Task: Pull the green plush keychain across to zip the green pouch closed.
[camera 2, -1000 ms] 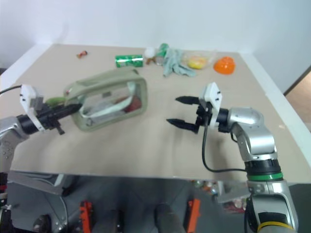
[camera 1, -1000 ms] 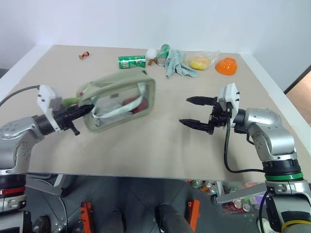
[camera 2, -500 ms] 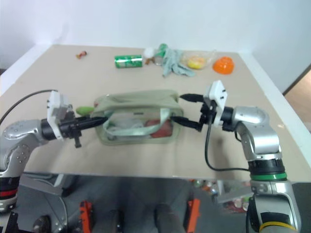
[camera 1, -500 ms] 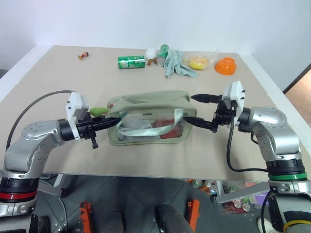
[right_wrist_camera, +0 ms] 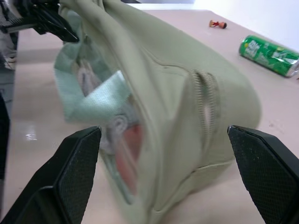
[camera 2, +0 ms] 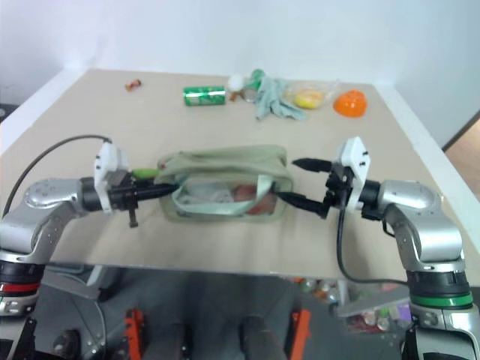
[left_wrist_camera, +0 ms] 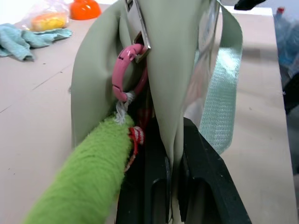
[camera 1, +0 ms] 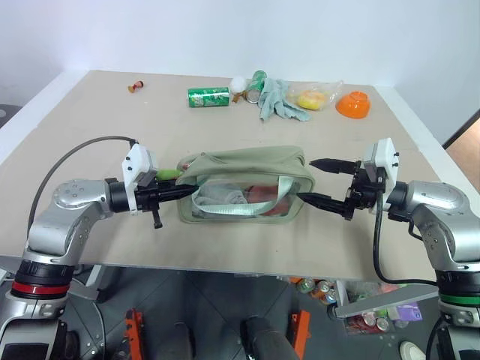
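The pouch [camera 1: 247,187] is lying near the table's [camera 1: 97,120] front edge, between the two grippers. Its left end fabric is pinched by the left gripper [camera 1: 178,193], fingers pressed together. The keychain [left_wrist_camera: 88,182] is attached by a pink ring [left_wrist_camera: 125,77] at that end. The right gripper [camera 1: 321,181] is held just beside the right end, fingers spread, gripping nothing.

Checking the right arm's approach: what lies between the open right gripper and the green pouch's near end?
Nothing. In the left eye view, the right gripper stands open right at the end of the green pouch, with no bare table between fingertips and fabric.
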You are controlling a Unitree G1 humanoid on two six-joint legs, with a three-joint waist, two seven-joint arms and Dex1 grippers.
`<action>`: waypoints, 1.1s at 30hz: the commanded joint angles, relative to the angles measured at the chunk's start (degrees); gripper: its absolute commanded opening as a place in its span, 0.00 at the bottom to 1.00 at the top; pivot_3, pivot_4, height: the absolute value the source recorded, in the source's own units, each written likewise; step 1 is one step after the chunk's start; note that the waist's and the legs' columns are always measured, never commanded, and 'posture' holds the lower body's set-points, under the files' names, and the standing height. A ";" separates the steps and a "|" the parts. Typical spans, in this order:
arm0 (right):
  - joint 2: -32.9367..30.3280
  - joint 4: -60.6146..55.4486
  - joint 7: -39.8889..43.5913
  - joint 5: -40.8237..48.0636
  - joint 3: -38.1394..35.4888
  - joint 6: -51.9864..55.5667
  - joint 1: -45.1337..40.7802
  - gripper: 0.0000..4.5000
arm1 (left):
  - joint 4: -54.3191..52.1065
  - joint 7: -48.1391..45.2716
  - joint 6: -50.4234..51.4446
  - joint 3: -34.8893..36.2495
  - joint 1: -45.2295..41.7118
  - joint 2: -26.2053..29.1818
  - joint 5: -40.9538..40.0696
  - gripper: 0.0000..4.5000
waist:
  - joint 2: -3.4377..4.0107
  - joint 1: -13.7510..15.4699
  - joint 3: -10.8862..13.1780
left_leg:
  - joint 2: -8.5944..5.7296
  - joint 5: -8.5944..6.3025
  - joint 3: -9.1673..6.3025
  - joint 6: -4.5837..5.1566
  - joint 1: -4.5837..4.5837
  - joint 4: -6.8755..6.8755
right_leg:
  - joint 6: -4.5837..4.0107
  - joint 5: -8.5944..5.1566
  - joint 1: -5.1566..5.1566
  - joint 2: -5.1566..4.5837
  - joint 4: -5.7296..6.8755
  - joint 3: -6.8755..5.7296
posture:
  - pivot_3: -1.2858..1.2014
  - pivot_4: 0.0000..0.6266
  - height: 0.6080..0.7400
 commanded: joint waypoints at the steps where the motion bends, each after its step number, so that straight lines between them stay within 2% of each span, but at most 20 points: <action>1: -0.32 -4.36 -1.28 2.42 -2.10 1.24 -0.40 1.00 | 1.24 -0.67 -0.28 0.49 -2.22 0.94 0.43 0.01 | 0.00 0.01 0.00 | 0.00 0.00 -0.01 0.00 0.00 0.00 | -0.01 0.00 0.01 0.00 0.00 0.00 | 0.52 0.24 1.00; 2: -0.16 -4.52 -1.62 2.61 -1.94 1.42 -0.59 1.00 | 1.71 -0.74 -0.40 0.71 -2.75 0.99 0.49 0.17 | 0.00 0.00 0.00 | 0.00 0.00 -0.01 0.01 0.00 0.01 | 0.00 0.01 0.01 0.01 0.00 0.00 | 0.52 0.24 1.00; 4: -0.07 -4.62 -2.03 2.83 -1.73 1.64 -0.81 1.00 | 2.31 -0.88 -0.58 0.96 -3.42 1.03 0.68 0.30 | 0.00 0.02 0.00 | 0.00 0.01 0.00 0.01 0.00 0.02 | 0.00 0.00 0.01 0.00 0.00 0.00 | 0.52 0.24 1.00; 7: -0.07 -4.28 -2.07 2.92 -1.45 1.60 -1.09 1.00 | 2.12 -0.96 -0.17 2.47 -4.65 1.65 -0.16 0.55 | 0.00 0.03 0.00 | 0.00 0.00 0.01 0.01 -0.02 0.02 | 0.01 0.00 -0.01 0.00 -0.01 0.01 | 0.52 0.24 1.00; 12: 0.13 -3.66 -1.88 2.77 -0.95 1.41 -1.70 1.00 | -1.16 0.47 5.24 7.38 -4.87 3.39 -5.70 0.94 | 0.01 -0.03 0.00 | 0.04 0.00 -0.01 0.01 -0.08 -0.02 | 0.01 -0.01 -0.08 0.03 0.00 -0.01 | 0.52 0.24 1.00; 13: 0.25 -3.44 -1.86 2.82 -0.86 1.42 -2.05 1.00 | -2.40 1.24 7.03 8.35 -4.36 3.54 -7.24 1.00 | 0.02 -0.02 0.01 | 0.04 0.00 0.00 0.02 -0.06 -0.03 | 0.01 -0.01 -0.07 0.03 0.00 -0.01 | 0.52 0.24 1.00; 17: 0.67 -2.88 -1.57 3.11 -0.59 1.67 -3.19 1.00 | -6.45 5.06 11.74 12.42 -1.57 3.70 -11.16 1.00 | 0.02 -0.03 0.01 | 0.04 0.00 -0.01 0.02 -0.07 -0.03 | 0.02 -0.01 -0.06 0.02 0.00 -0.02 | 0.52 0.24 1.00; 22: 2.27 -2.22 -1.60 3.36 0.73 2.31 -4.19 0.67 | -8.49 13.08 12.68 17.91 2.19 1.96 -12.53 1.00 | 0.02 0.01 0.02 | 0.08 0.00 -0.02 0.02 -0.03 -0.02 | -0.02 0.01 -0.06 0.05 0.01 -0.04 | 0.52 0.24 1.00; 24: 2.79 -1.72 -1.35 2.74 1.41 1.70 -4.49 0.49 | -8.85 15.91 12.52 19.45 3.43 1.10 -12.71 1.00 | 0.02 0.08 0.02 | 0.09 0.01 -0.04 0.02 -0.03 -0.01 | -0.04 0.02 -0.05 0.05 0.01 -0.07 | 0.52 0.24 1.00; 30: 3.27 -0.33 -0.54 1.85 2.26 0.58 -4.62 0.04 | -9.15 23.00 7.98 21.89 6.70 -1.03 -9.36 1.00 | 0.02 0.08 0.01 | 0.08 0.01 0.00 0.02 -0.03 -0.01 | -0.04 0.02 -0.04 0.04 0.00 -0.04 | 0.52 0.24 1.00; 33: 3.39 0.31 -0.41 1.12 2.62 -0.28 -4.64 0.01 | -9.68 24.10 7.16 21.81 7.79 -1.57 -9.56 1.00 | 0.02 0.09 0.01 | 0.09 0.01 -0.02 0.02 -0.03 -0.02 | -0.05 0.03 -0.05 0.05 0.01 -0.06 | 0.52 0.24 1.00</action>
